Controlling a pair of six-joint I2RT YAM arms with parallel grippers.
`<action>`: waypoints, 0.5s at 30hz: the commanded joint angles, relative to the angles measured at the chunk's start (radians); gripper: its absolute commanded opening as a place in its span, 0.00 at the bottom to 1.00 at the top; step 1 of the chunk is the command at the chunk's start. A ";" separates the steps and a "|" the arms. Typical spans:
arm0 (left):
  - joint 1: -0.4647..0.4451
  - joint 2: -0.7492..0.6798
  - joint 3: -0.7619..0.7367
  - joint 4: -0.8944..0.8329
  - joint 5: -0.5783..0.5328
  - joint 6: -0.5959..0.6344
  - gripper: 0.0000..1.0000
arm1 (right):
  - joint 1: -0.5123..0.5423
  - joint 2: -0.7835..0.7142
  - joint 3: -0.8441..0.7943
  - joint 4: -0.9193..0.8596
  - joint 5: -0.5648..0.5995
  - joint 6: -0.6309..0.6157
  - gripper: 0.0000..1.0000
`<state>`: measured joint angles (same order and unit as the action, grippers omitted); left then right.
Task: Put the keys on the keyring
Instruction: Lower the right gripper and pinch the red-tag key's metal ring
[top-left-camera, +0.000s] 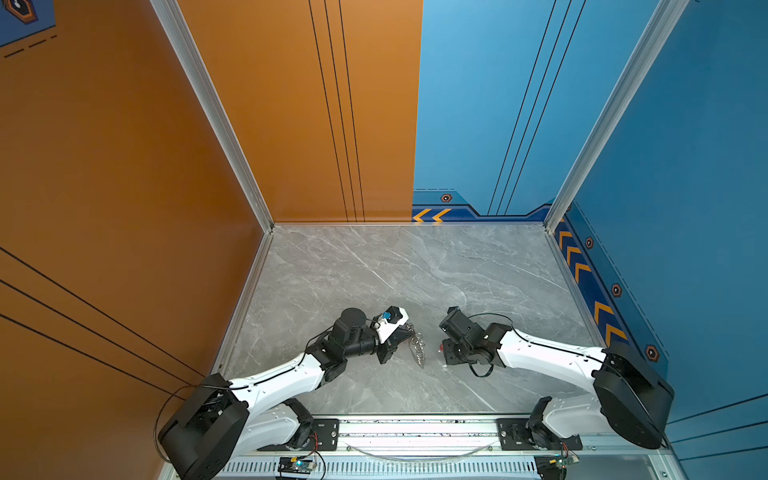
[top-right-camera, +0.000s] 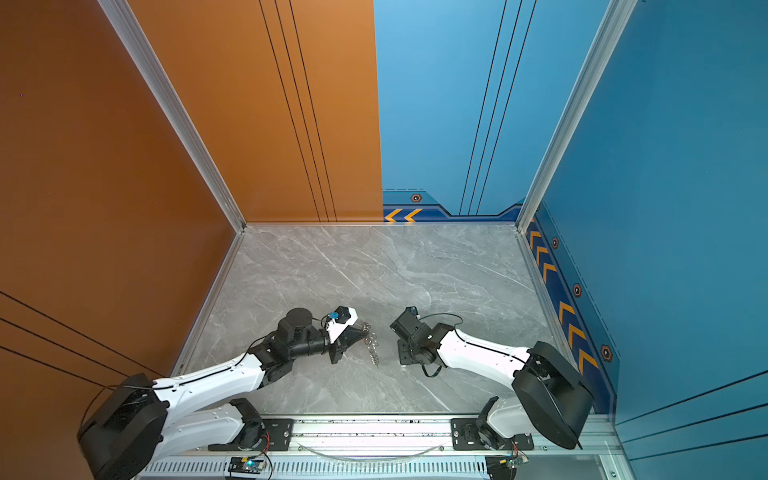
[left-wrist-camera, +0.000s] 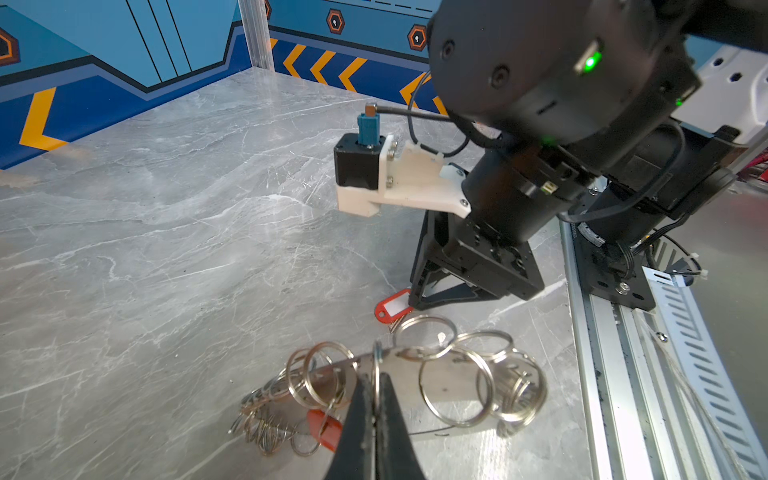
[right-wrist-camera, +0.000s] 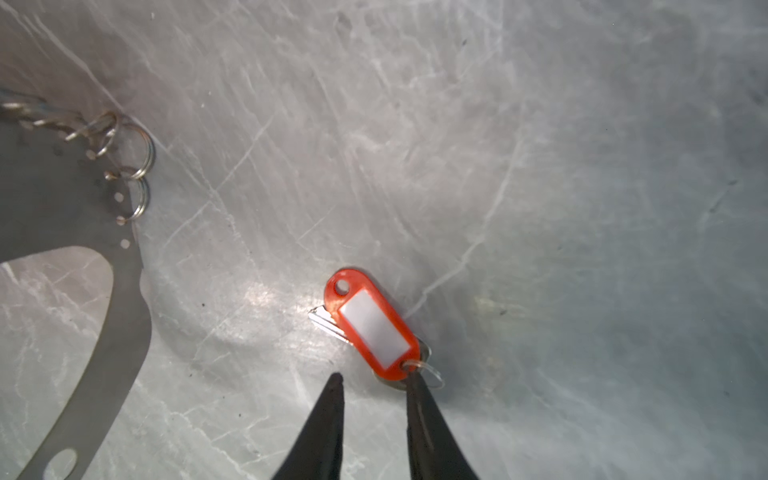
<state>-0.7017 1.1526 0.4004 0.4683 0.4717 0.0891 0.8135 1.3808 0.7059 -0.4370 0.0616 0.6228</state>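
Nearest the rail (top-left-camera: 415, 428), the keyring (top-left-camera: 417, 348) was found in the left end effector (left-wrist-camera: 376, 395). Its jaws were closed tight on the band, among the rings (left-wrist-camera: 457, 374). A red tag (left-wrist-camera: 323, 426) lay in the cluster of rings beside that grip. Whether its key was threaded on could not be told.

Just beside the keyring, the second key (right-wrist-camera: 372, 328) lay flat and loose on the counter (right-wrist-camera: 582, 166), apart from the band. The right end effector (right-wrist-camera: 376, 376) stood over its near end with jaws part open, gripping nothing. One fingertip (right-wrist-camera: 417, 399) touched the small wire loop at the tag's end, and the other stood clear of it.

Judgement: at most one key was on. The second key remained to be gripped, carried across and threaded onto a ring.
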 joint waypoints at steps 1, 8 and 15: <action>-0.008 0.013 0.019 -0.011 -0.023 0.015 0.00 | -0.040 0.004 0.010 -0.032 -0.056 -0.101 0.33; -0.008 0.013 0.020 -0.011 -0.025 0.015 0.00 | -0.105 0.048 0.006 -0.032 -0.145 -0.182 0.38; -0.007 0.019 0.021 -0.010 -0.027 0.015 0.00 | -0.100 0.065 0.007 -0.028 -0.201 -0.200 0.33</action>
<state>-0.7017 1.1603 0.4034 0.4751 0.4706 0.0891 0.7105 1.4433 0.7059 -0.4377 -0.1005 0.4503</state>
